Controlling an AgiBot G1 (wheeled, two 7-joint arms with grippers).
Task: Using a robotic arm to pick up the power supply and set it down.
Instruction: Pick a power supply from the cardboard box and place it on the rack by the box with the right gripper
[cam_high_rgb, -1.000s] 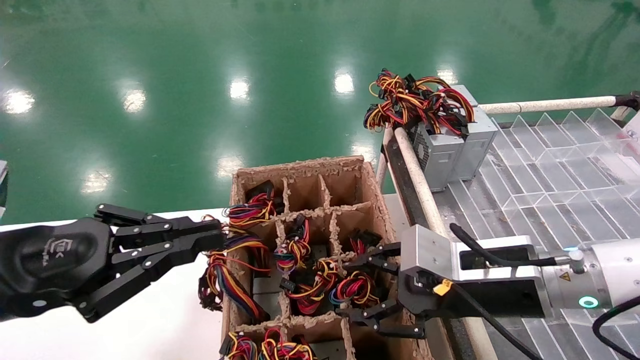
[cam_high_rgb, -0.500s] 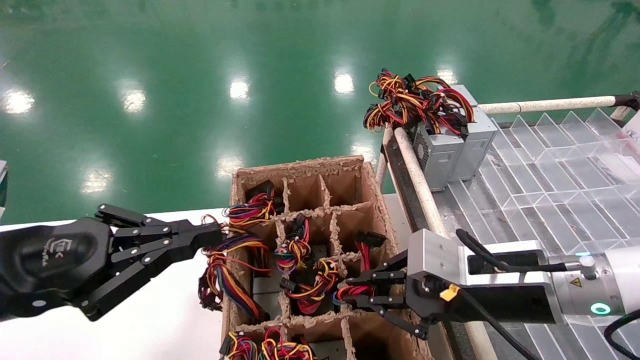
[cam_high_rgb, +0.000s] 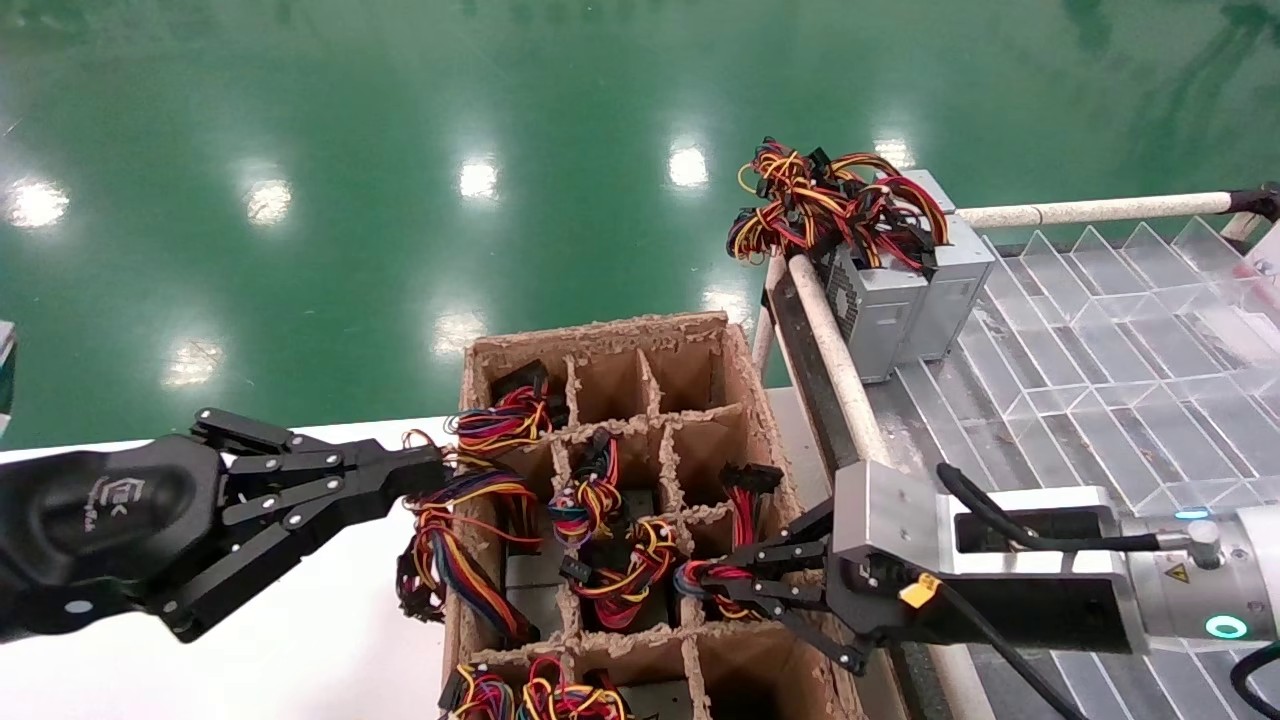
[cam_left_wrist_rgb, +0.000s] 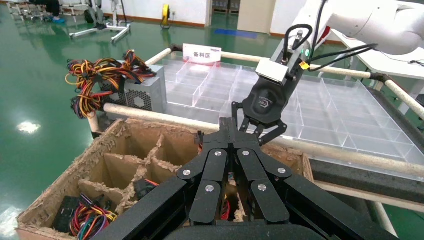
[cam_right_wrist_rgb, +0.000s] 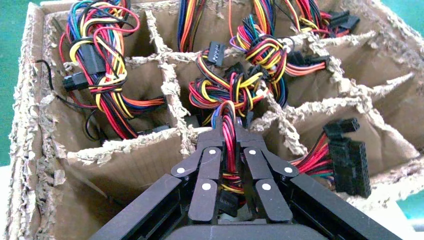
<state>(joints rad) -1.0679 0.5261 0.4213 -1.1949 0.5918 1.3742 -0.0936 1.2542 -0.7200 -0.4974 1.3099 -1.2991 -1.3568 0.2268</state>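
Observation:
My right gripper (cam_high_rgb: 712, 582) (cam_right_wrist_rgb: 228, 131) is at the right side of the cardboard box (cam_high_rgb: 600, 328), shut on a slim bunch of red, yellow and black wires (cam_right_wrist_rgb: 228, 114) (cam_high_rgb: 700, 573). These wires belong to the power supply. Its grey body is hidden down in its cell beneath the fingers. The bunch runs straight up between the two pads. My left gripper (cam_high_rgb: 432, 470) (cam_left_wrist_rgb: 230, 131) is parked at the box's left edge, shut and holding nothing.
The divided box (cam_right_wrist_rgb: 30, 100) holds several other wire bunches (cam_high_rgb: 470, 520). Two grey boxes with bushy wires (cam_high_rgb: 900, 300) (cam_left_wrist_rgb: 145, 92) stand at the far corner of a clear partitioned tray (cam_high_rgb: 1100, 350). A padded rail (cam_high_rgb: 830, 350) separates that tray from the box.
My right gripper went from open over the cell to shut on the wire bunch. The arm barely moved. The left arm stayed put.

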